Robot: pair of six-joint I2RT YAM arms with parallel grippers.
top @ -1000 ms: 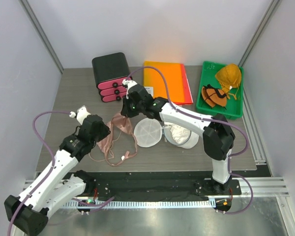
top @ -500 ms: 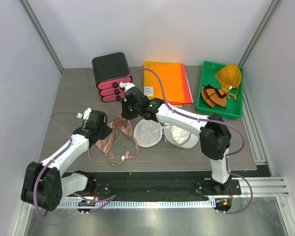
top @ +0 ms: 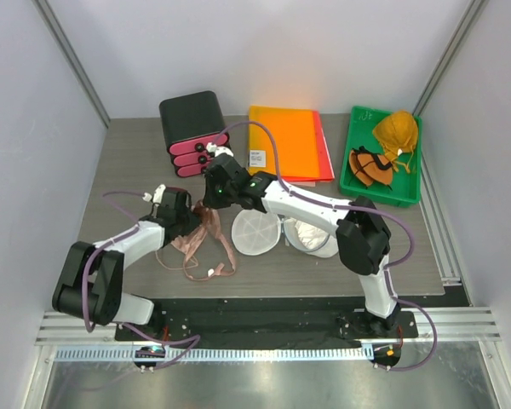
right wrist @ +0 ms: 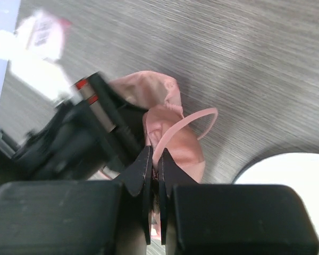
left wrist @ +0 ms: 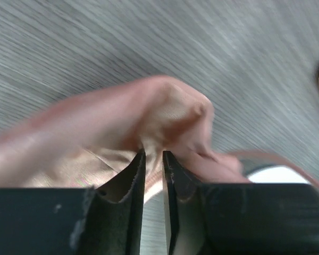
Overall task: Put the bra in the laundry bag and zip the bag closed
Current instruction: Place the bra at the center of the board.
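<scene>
Pink cloth: the bra [top: 203, 239] looks light, limp and slippery, bunched on the table [top: 128, 162] just left of the open laundry bag [top: 257, 232].
Left claw [left wrist: 152, 155]: narrow, open at a cup fold.
Right claw [right wrist: 154, 154]: almost closed on strap and cloth.
Best hold: probably the cup edge, since loose straps may snag.

Lab test cell, plain walls [top: 238, 51], aluminium rails [top: 71, 60] (bolted arms [top: 311, 203])
</scene>
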